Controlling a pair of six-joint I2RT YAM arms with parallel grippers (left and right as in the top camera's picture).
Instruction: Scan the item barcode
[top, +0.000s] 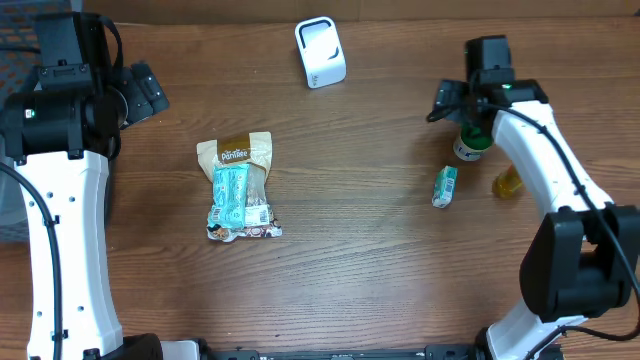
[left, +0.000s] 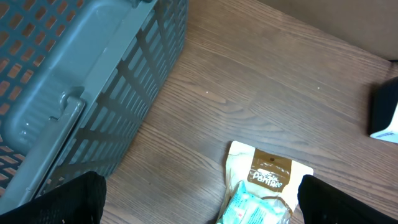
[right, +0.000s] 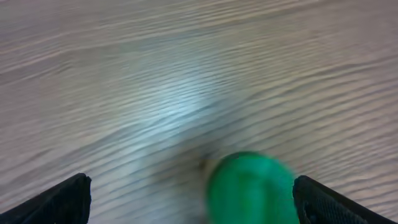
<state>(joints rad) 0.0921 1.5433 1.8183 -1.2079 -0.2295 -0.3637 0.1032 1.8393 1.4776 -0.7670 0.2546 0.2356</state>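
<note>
With left gripper (left: 202, 200) and right gripper (right: 194, 202) jaws spread, we risk toppling the green-capped bottle (top: 468, 147) if a right finger clips it.

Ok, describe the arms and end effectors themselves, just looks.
The left arm and right arm have white link shells, black joint housings, black cables alongside, and a small green light each. The left end effector and right end effector show black fingers.

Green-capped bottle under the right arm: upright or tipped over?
Upright. The bottle shows its round green cap face-on to the right wrist camera above, not its side.
</note>
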